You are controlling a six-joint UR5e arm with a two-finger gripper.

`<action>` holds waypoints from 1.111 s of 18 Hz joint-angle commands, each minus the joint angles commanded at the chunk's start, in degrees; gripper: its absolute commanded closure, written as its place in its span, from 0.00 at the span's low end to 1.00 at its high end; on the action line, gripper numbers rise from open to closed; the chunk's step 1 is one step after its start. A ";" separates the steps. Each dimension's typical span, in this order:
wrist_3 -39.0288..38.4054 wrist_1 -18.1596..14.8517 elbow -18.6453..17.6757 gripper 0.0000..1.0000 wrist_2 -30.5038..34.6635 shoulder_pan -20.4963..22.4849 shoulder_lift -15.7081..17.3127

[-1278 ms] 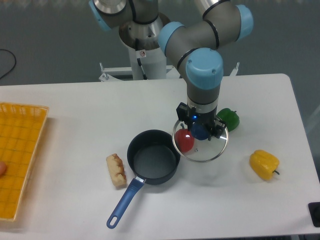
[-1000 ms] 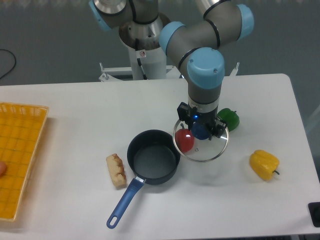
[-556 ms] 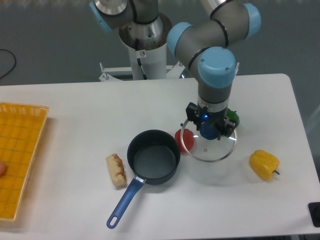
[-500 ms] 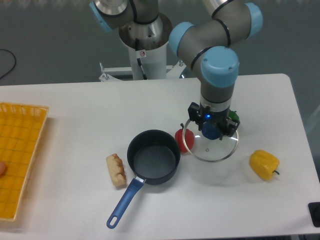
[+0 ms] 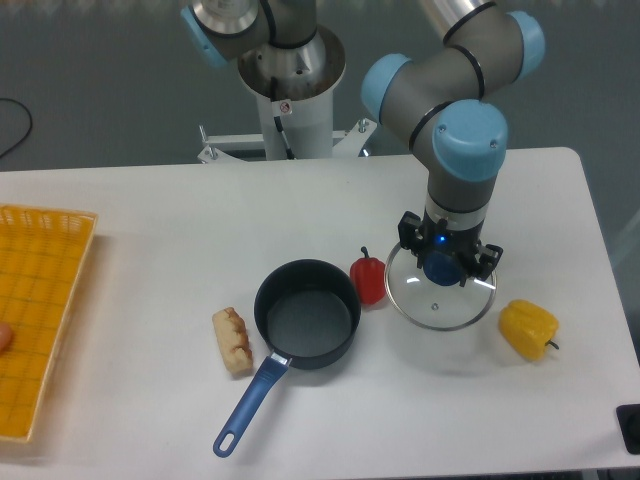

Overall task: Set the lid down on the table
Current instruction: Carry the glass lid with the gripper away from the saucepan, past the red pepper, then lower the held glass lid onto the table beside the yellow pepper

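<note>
The lid (image 5: 441, 300), a round glass disc with a thin metal rim and a dark blue knob, hangs well above the white table (image 5: 150, 230), right of the pot. My gripper (image 5: 441, 268) points straight down and is shut on the knob. The lid lies between the red pepper (image 5: 368, 281) and the yellow pepper (image 5: 527, 329). Its shadow falls on the tabletop below it.
An open dark saucepan (image 5: 306, 326) with a blue handle stands left of the lid. A bread roll (image 5: 233, 341) lies beside the pan. A yellow mesh tray (image 5: 35, 310) sits at the left edge. A dark object (image 5: 630, 428) is at the front right corner.
The arm has carried the lid to the right, off the red pepper and toward the yellow pepper. The green pepper is now hidden behind the gripper.
</note>
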 joint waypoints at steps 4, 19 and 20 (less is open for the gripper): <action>-0.53 2.80 0.88 0.44 -2.01 0.26 -1.67; -5.36 7.73 1.50 0.45 -4.66 0.44 -5.89; -5.45 8.00 1.50 0.45 -4.66 0.35 -6.24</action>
